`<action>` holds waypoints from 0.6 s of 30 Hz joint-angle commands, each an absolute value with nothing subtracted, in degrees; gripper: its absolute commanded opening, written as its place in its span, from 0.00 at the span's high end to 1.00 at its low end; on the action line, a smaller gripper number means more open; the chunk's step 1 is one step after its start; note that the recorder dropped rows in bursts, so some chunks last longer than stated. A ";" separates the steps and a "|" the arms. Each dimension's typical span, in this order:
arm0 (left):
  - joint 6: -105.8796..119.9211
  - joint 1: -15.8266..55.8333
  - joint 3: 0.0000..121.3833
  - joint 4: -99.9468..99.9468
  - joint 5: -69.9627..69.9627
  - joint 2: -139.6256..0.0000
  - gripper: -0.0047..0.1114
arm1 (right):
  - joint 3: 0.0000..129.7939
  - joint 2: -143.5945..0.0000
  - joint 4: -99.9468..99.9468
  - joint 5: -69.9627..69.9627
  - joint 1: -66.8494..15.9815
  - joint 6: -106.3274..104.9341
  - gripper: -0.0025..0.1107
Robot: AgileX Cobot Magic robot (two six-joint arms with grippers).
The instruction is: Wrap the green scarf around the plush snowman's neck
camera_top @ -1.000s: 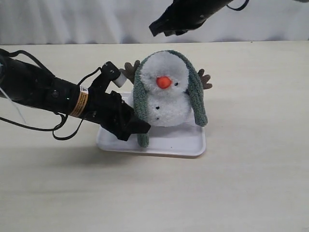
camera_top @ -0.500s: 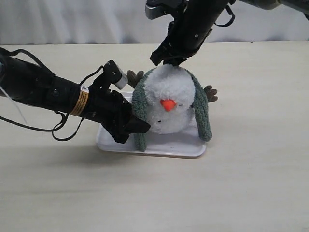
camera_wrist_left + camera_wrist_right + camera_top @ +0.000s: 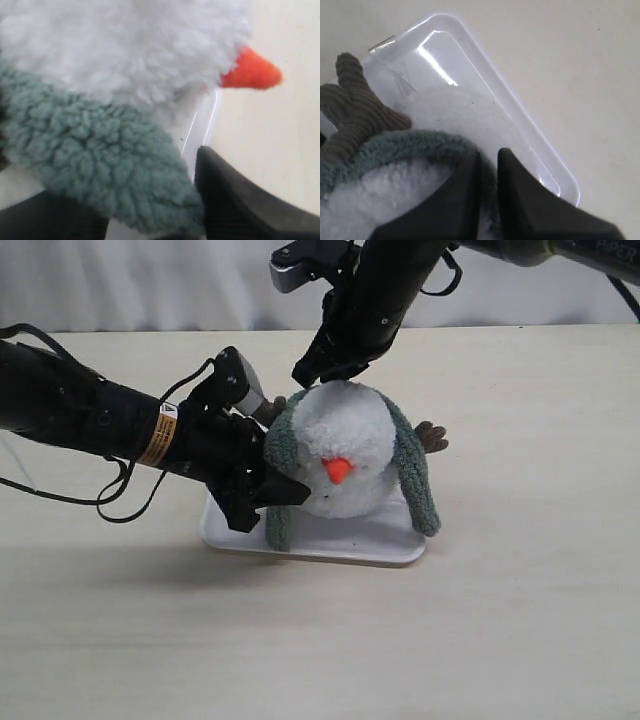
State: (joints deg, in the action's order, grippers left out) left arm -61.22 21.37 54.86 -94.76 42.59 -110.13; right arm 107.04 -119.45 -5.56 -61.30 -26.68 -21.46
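Observation:
The plush snowman (image 3: 345,440) leans forward on a white tray (image 3: 350,545), its orange nose (image 3: 337,470) pointing down and its neck crease hidden. The green scarf (image 3: 410,465) lies over the top of its head, with one end hanging down each side. My left gripper (image 3: 275,490) holds the left end; in the left wrist view the scarf (image 3: 90,150) fills the gap of the gripper (image 3: 135,190) below the white plush (image 3: 125,45). My right gripper (image 3: 318,375) sits at the back top of the head. There the right gripper (image 3: 487,157) pinches the scarf band (image 3: 410,142).
A brown twig arm (image 3: 430,437) sticks out on the snowman's right, and another twig arm (image 3: 355,100) shows in the right wrist view. The tray rim (image 3: 485,60) lies in front of the plush on a pale wooden table (image 3: 520,620). A white curtain hangs at the back.
My right arm came down from above onto the top of the head. The snowman tipped forward and its nose dropped. My left gripper drew the scarf's left end slightly left.

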 commanded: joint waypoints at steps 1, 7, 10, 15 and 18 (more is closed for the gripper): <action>-62.73 21.33 55.04 -95.78 42.37 -110.13 0.57 | 107.06 -119.56 -4.09 -61.88 -26.66 -21.25 0.87; -66.14 21.33 55.04 -98.81 42.02 -110.35 0.57 | 107.06 -121.86 4.04 -62.61 -26.66 -16.75 0.87; -68.38 21.33 55.04 -99.41 39.25 -110.35 0.57 | 107.26 -121.36 5.96 -60.78 -26.66 -14.34 0.87; -69.49 21.33 55.04 -99.95 39.01 -110.35 0.57 | 109.74 -121.15 6.06 -61.52 -26.66 -13.65 0.87; -69.60 21.33 55.04 -99.95 39.68 -110.35 0.57 | 112.04 -121.15 6.06 -63.18 -26.66 -12.07 0.87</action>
State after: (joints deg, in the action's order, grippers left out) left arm -68.95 21.37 54.86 -99.82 39.15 -110.24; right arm 110.11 -121.92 5.64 -61.81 -26.68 -13.68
